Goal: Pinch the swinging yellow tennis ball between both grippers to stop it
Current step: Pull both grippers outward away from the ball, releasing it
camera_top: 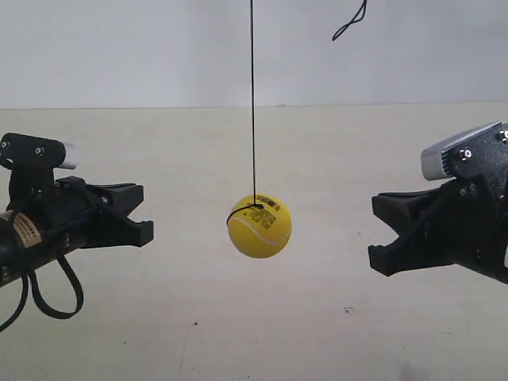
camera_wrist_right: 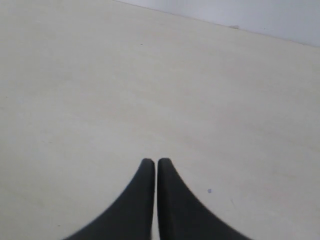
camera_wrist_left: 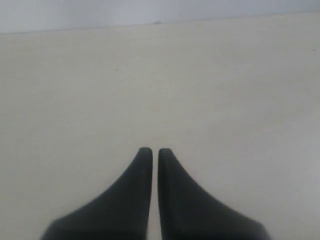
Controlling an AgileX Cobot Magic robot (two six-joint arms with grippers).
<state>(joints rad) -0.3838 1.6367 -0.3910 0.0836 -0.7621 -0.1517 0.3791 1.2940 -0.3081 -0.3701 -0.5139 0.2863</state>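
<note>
The yellow tennis ball (camera_top: 259, 228) hangs on a thin black string (camera_top: 252, 95) above the pale table, its barcode print facing the exterior camera. The gripper at the exterior view's left (camera_top: 144, 213) points at the ball from well to its side, a wide gap between them. On the other side, the gripper at the exterior view's right (camera_top: 375, 232) faces the ball, also clearly apart from it. In the left wrist view the left gripper (camera_wrist_left: 155, 150) is shut on nothing; in the right wrist view the right gripper (camera_wrist_right: 156, 161) is shut likewise. Neither wrist view shows the ball.
A cream table surface (camera_top: 238, 333) lies under everything, with a white wall (camera_top: 119, 48) behind. A loose black cord loop (camera_top: 349, 24) dangles at the top of the exterior view. A black cable (camera_top: 55, 298) hangs under the arm at that view's left.
</note>
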